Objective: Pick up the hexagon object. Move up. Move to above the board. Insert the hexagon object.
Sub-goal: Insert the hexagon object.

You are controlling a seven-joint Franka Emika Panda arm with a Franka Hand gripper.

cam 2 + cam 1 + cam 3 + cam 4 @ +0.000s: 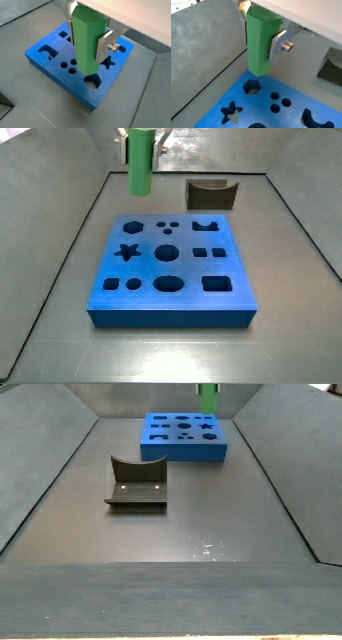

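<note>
A: Where is the gripper [90, 35] now?

B: High up, over the board [241, 306], pointing down. In a side view only its tip shows at the top edge [142, 136]; the rest of the arm is out of frame.

A: And the fingers?

B: Closed on the rod [260, 42], one silver plate [278, 46] on each flat side, w/ a bolt on the near one. The grip is on the upper part; the lower part hangs free.

A: Rod upright?

B: Yes, vertical in both side views [138, 166] [209, 400]. Bottom end is clearly above the board, not touching.

A: Which hole is under it?

B: In a wrist view the hexagon hole [252, 86] is just below the rod's end. In the other wrist view [89, 42] that hole also shows just below the rod's end.

A: Other things?

B: A dark U-block [211, 194] on the floor behind the board, well apart from it. Same block shows nearer to camera in a side view [136, 483].
</note>
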